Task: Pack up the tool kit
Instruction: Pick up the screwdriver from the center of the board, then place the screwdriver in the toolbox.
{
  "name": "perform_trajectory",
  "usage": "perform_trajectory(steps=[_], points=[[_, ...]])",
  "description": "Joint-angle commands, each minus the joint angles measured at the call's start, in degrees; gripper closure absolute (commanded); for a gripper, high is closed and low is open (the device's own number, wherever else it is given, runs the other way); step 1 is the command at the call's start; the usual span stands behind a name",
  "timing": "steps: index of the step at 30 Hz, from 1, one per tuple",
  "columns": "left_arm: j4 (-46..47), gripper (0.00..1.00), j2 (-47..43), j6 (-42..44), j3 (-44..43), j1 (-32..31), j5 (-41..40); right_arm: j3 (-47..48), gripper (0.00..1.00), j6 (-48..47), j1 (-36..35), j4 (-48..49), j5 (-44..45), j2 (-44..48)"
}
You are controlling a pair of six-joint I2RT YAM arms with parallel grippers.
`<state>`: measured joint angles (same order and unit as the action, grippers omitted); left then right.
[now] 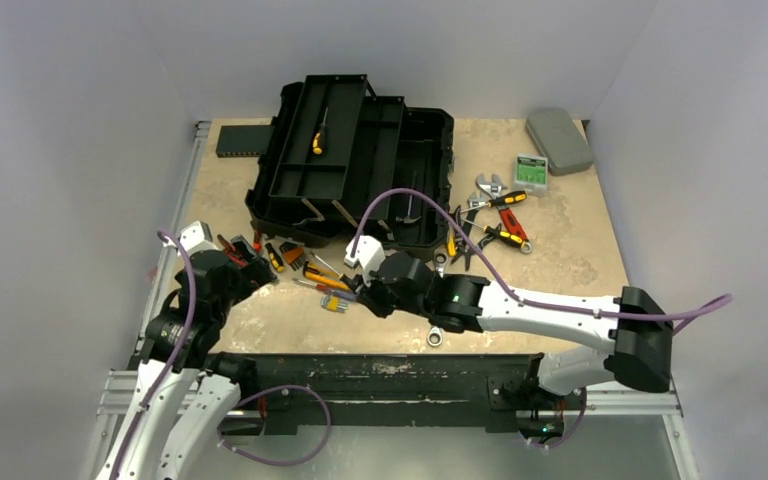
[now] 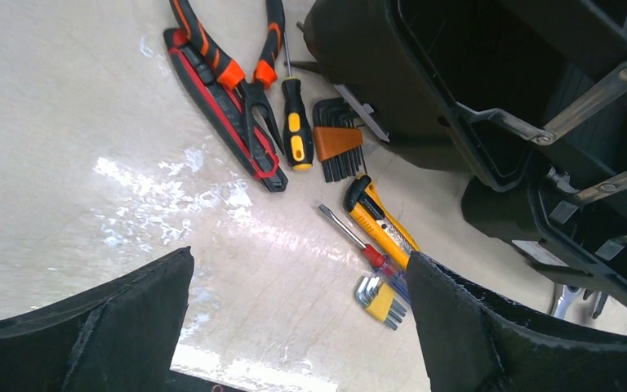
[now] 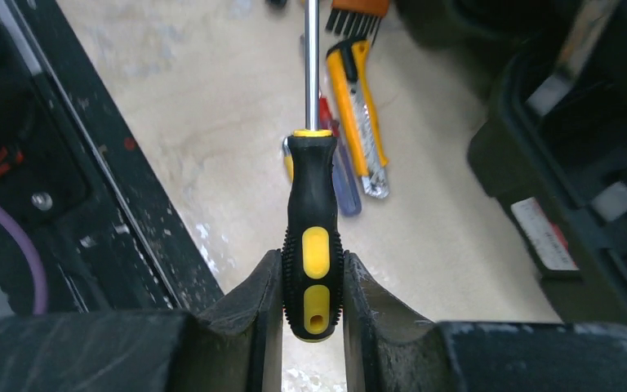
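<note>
Pinching the black-and-yellow screwdriver (image 3: 313,212) by the butt of its handle, the right gripper (image 3: 312,273) is clamped tight on it. The shaft points straight away over the table (image 3: 212,122), with a yellow utility knife (image 3: 363,106) lying just to one side. The right arm (image 1: 560,312) reaches low from its base, leftward along the near edge. The left gripper (image 2: 300,261) hangs spread wide, nothing between its fingers, over orange-handled pliers (image 2: 229,57), a red knife (image 2: 220,106) and hex keys (image 2: 339,147). The black toolbox (image 1: 360,170) stands open at the back, trays fanned out, the loose tools just before it.
</note>
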<state>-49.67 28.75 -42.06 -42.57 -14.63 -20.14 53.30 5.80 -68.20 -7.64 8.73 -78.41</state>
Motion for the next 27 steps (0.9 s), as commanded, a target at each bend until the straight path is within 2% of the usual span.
perform_trajectory(steps=[1,7,13,17,21,27], points=[[5.0,0.02,0.2,-3.3,3.3,0.2,4.4,6.4,1.00,6.5,0.4,-1.1,8.5,3.0],[9.2,0.02,1.1,-6.1,8.1,0.2,8.0,11.6,1.00,12.9,4.0,-2.2,15.1,3.8],[13.2,0.02,1.6,-8.0,12.4,0.2,10.7,14.4,1.00,20.7,13.6,-1.7,10.2,3.0],[15.7,0.02,2.1,-9.8,14.8,0.2,11.8,16.7,1.00,24.0,17.3,-0.5,10.7,0.5],[16.4,0.02,2.9,-10.7,15.8,0.2,11.2,20.3,1.00,30.8,19.3,-1.3,14.8,-3.4],[12.6,0.02,3.1,-13.2,14.9,0.2,6.9,26.0,1.00,38.3,22.0,-2.6,14.2,-10.5]])
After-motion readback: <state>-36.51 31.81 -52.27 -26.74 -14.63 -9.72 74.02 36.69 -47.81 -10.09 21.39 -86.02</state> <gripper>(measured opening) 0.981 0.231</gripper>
